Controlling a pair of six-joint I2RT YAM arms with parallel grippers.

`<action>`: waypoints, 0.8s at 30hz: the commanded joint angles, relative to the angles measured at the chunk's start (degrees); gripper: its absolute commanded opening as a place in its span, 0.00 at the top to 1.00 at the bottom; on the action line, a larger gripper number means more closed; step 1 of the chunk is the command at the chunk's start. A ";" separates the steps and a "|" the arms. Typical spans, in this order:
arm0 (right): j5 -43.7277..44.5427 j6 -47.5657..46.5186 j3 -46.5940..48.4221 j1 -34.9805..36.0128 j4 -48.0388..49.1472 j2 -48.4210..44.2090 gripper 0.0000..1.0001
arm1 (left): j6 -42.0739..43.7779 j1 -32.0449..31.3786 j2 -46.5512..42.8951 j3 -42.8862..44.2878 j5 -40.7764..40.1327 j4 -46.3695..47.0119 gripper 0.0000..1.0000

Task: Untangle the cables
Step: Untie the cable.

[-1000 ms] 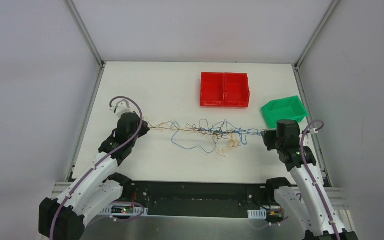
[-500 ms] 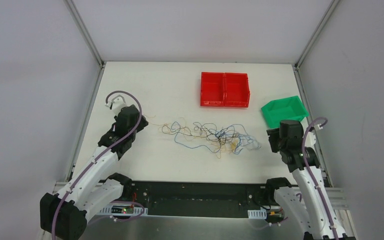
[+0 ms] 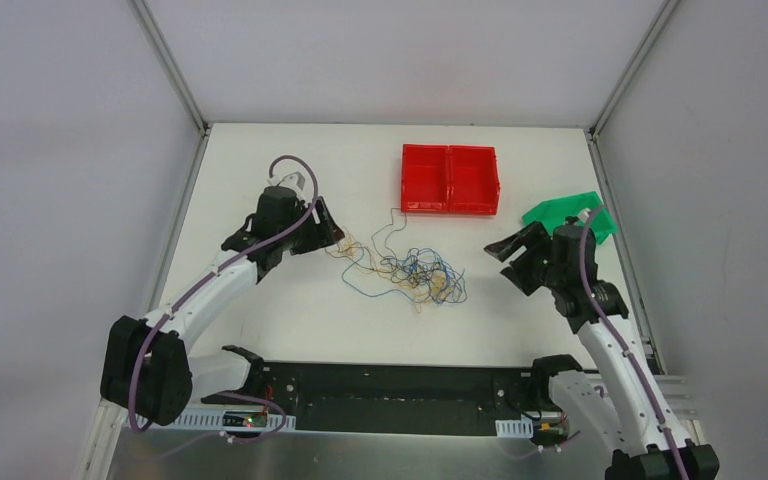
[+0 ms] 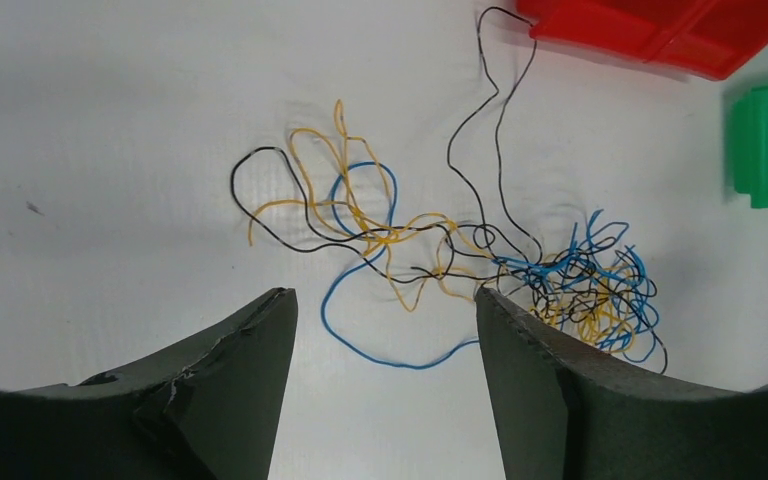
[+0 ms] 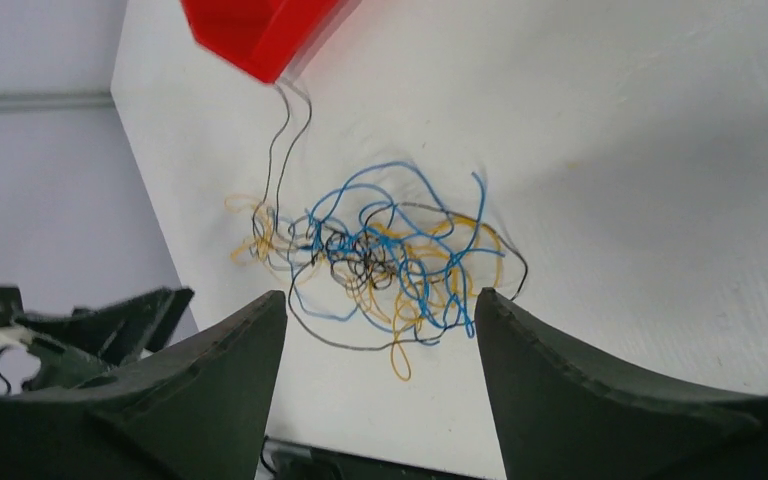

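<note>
**A:** Where are the cables [image 3: 405, 270] sitting?

**B:** They are lying on the white desk [image 3: 290, 310], between the two arms, as a loose tangle of yellow, blue and black strands. The knot is bunching tightest on its right side. One black loop is reaching up near the red bin [image 3: 450, 179].

**A:** And the left end effector [image 4: 385, 300]?

**B:** Its fingers are standing apart and gripping nothing, just beside the tangle's left edge.

**A:** The right end effector [image 5: 380, 300]?

**B:** It is also spread wide and holding nothing. It is pointing at the tangle from the right, a little apart from it. The green tray [image 3: 560, 213] is sitting behind that arm, partly hidden by it.
</note>
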 commanded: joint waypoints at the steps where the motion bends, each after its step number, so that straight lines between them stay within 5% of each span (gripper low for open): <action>1: -8.30 -9.31 2.78 4.63 4.93 3.78 0.28 | 1.60 -0.14 -1.56 0.96 6.10 2.51 0.33; 5: -3.44 -13.96 7.92 14.36 2.70 11.10 0.24 | 0.34 -2.34 -2.06 0.06 5.24 -0.42 0.34; 8: 4.83 -15.83 12.52 22.00 -0.55 17.68 0.01 | 0.21 -8.03 -0.44 2.97 -0.62 -9.80 0.36; 11: 11.99 -16.88 16.02 28.26 -2.18 24.14 0.01 | 0.67 -16.20 0.15 4.49 -7.89 -15.65 0.36; 16: 14.72 -18.23 18.91 31.97 -0.44 32.21 0.01 | 4.63 -23.37 0.22 3.52 -8.10 -14.48 0.37; 24: 16.26 -18.43 21.87 34.68 0.13 41.39 0.09 | 16.07 -24.67 2.29 3.48 -3.73 -8.73 0.37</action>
